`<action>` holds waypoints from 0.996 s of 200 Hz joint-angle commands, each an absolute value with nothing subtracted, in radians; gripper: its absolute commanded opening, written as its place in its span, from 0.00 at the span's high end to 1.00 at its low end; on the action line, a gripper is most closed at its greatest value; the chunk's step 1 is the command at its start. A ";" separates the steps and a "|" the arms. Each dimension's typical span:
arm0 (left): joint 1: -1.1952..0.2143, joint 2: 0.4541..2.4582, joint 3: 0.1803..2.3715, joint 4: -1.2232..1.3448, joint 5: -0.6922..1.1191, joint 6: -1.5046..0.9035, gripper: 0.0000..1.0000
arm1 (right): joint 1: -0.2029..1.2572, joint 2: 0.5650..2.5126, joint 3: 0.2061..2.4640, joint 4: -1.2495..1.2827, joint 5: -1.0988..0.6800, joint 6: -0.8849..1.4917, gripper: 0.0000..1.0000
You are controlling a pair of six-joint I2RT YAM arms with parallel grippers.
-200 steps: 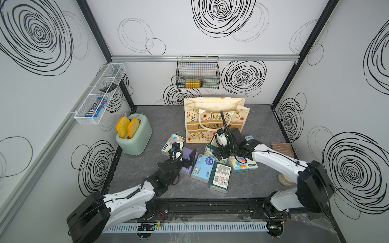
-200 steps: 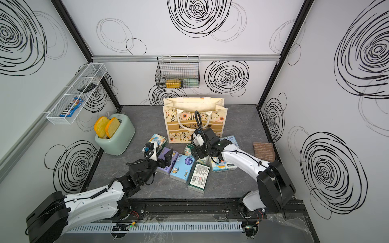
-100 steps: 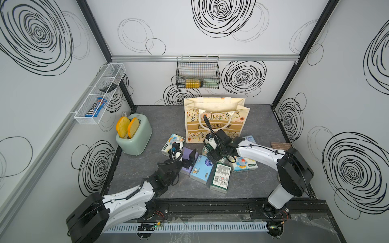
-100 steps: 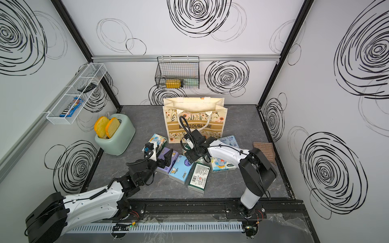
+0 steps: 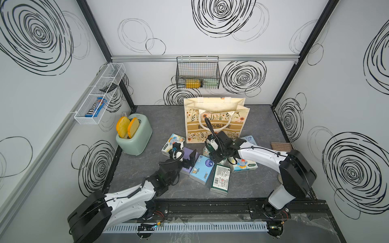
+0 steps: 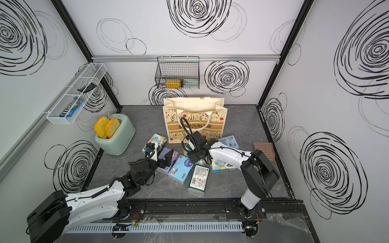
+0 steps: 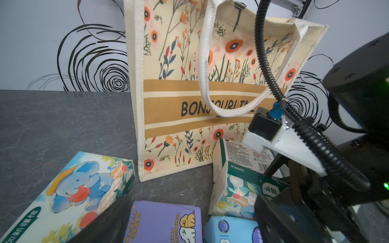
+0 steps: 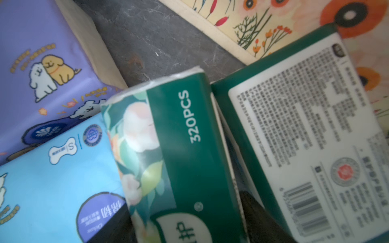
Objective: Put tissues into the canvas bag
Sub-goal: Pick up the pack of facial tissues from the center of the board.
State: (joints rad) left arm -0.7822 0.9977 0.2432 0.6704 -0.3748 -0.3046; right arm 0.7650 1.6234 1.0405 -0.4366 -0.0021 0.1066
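Pack [image 7: 164, 221], purple, under spread left fingers [image 7: 109, 225]; green brick [image 8: 185, 157] between right fingers [image 8: 259, 221], clamp unclear.

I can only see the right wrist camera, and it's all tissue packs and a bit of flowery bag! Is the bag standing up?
Observer: Yes. The canvas bag stands upright behind the packs, with its mouth open at the top.
Operator: What's the other arm doing?
Observer: The left gripper hangs open over the purple tissue pack.
Operator: Any packs I can't see?
Observer: An elephant-print tissue pack lies flat beside the purple one, near the bag's corner.
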 commanded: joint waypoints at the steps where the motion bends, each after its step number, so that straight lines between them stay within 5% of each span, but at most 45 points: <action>1: -0.774 0.981 0.269 0.685 -0.374 -0.321 0.04 | 0.781 1.622 1.027 -0.458 -0.043 0.081 0.26; 114: -0.773 0.967 0.267 0.682 -0.345 -0.314 0.04 | 0.796 1.523 1.091 -0.498 0.039 0.113 0.46; 199: -0.775 0.974 0.267 0.688 -0.336 -0.328 0.04 | 0.794 1.298 1.243 -0.548 -0.057 0.085 0.46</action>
State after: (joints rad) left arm -0.7822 0.9733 0.2432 0.6514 -0.3481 -0.3084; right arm 0.7879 1.3888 1.2011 -0.5476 -0.0216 0.1089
